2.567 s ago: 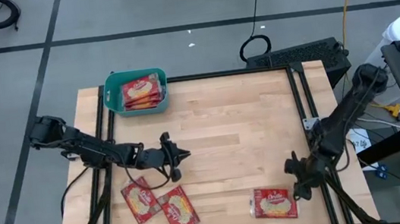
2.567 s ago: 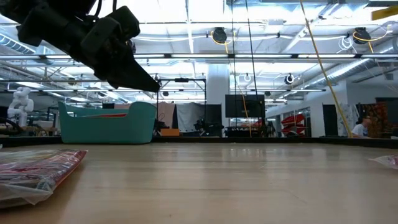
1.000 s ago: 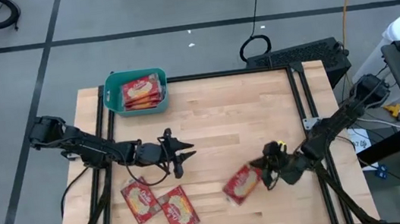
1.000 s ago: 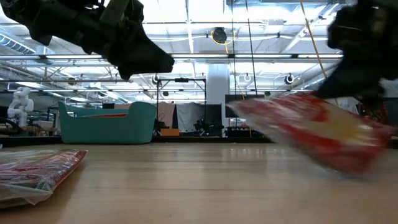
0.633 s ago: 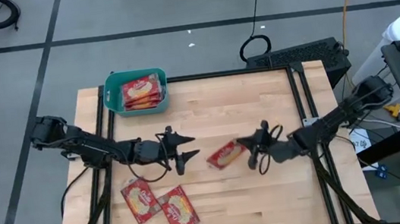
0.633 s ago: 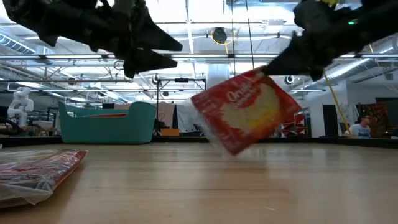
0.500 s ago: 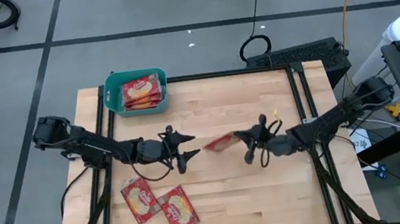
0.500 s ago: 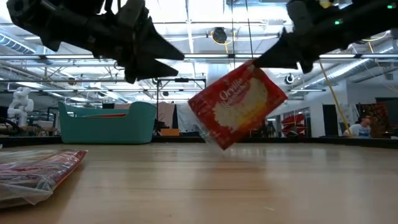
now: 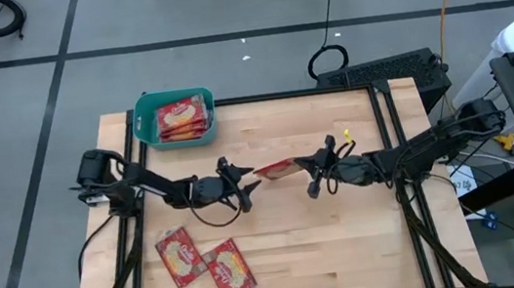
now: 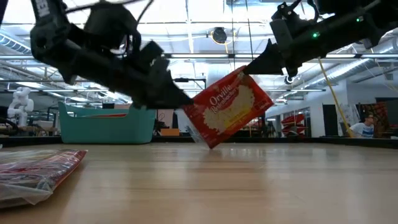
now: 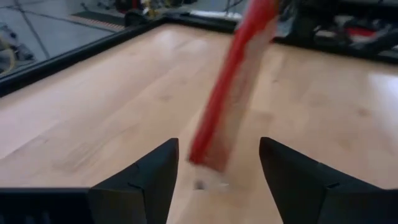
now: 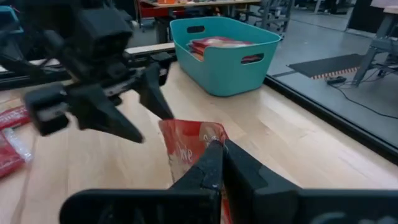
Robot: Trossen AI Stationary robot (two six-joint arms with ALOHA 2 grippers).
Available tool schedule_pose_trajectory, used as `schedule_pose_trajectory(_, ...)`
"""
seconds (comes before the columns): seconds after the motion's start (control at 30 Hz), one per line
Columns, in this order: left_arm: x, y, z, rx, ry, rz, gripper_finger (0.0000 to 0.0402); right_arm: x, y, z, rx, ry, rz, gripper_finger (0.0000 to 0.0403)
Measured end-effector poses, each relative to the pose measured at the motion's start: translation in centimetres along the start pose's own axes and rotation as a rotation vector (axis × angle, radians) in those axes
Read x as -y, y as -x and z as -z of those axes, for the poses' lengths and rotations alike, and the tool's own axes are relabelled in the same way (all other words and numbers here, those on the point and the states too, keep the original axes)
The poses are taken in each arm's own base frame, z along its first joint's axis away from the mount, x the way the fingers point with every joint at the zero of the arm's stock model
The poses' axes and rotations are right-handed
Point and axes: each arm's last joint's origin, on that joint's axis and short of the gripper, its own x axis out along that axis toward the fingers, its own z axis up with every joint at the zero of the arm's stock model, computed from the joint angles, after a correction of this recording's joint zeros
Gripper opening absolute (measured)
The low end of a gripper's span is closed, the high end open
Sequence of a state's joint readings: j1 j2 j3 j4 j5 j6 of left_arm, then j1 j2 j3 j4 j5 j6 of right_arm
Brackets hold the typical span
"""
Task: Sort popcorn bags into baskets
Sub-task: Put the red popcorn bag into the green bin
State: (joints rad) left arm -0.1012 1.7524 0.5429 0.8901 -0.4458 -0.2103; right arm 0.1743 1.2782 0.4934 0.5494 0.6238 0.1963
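From above, the right gripper (image 9: 304, 164) pinched a red popcorn bag (image 9: 276, 168) at mid-table, facing the left gripper (image 9: 251, 186); a teal basket (image 9: 145, 126) with bags stood at the far left corner, and two bags (image 9: 206, 263) lay near the front edge. At table height the bag (image 10: 228, 107) hung tilted above the wood. The left wrist view showed its fingers (image 11: 148, 173) spread on either side of the bag's lower edge (image 11: 230, 93). The right wrist view showed its jaws clamped on the bag (image 12: 191, 148).
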Motion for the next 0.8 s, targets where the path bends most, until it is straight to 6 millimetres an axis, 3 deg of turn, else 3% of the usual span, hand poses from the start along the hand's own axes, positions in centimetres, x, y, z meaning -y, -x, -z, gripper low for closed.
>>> schedule_pose_trajectory(0.27, -1.5, -1.0, 0.9, -0.039, -0.035, -0.056, 0.0219, 0.0, -0.1, 0.0, -0.003, -0.001, -0.009, 0.0)
schedule_pose_trajectory(0.53, -1.5, -1.2, 0.3, -0.011, -0.053, 0.092, 0.0211, 0.0, -0.1, -0.1, 0.001, -0.024, -0.02, 0.0)
schedule_pose_trajectory(0.63, -1.3, -1.1, 0.3, -0.01, -0.083, 0.103, 0.0174, 0.0, -0.1, 0.0, -0.002, -0.034, -0.023, 0.0)
schedule_pose_trajectory(0.8, -1.2, -1.1, 0.4, -0.018, -0.109, 0.125, 0.006, -0.1, -0.1, 0.0, -0.014, -0.053, -0.052, 0.0)
